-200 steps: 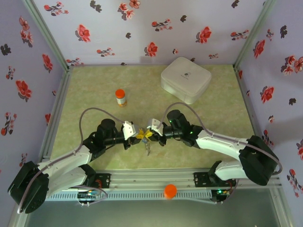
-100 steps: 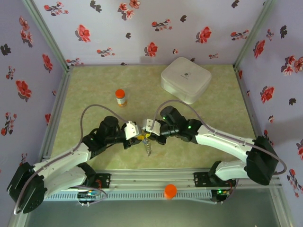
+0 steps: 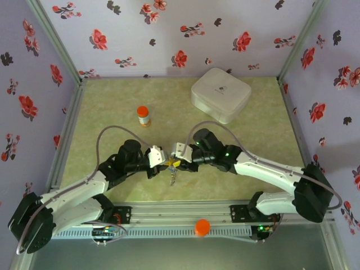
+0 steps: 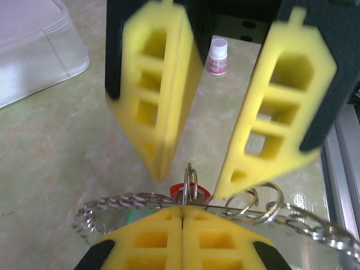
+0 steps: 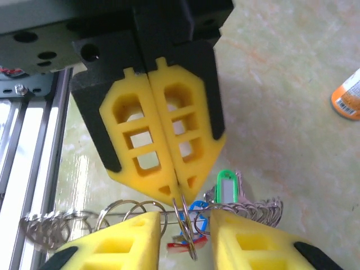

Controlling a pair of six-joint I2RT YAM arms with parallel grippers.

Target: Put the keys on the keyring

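Observation:
The keyring [image 4: 121,201], a limp metal chain loop, hangs stretched sideways between both grippers and also shows in the right wrist view [image 5: 256,209]. My left gripper [image 4: 183,209] is shut on a small split ring [image 4: 191,179] that stands upright out of its jaws, with a red-headed key [image 4: 198,193] just behind. In the right wrist view the left gripper [image 5: 179,194] pinches that split ring [image 5: 184,222]. My right gripper [image 5: 183,225] is open, its fingers either side of the ring. Green [image 5: 225,185], blue [image 5: 197,212] and red [image 5: 181,245] keys hang there. From above, the grippers meet over the keys [image 3: 172,176].
An orange-capped bottle [image 3: 143,116] stands at the back left, a white case [image 3: 220,94] at the back right. A small white-capped bottle [image 4: 217,56] stands behind the right gripper. The metal rail [image 3: 180,216] runs along the near edge, with an orange cap [image 3: 202,226] on it.
The right gripper has opened and let go of the split ring, while the left gripper has shut on it. The right arm shifted slightly left, then back.

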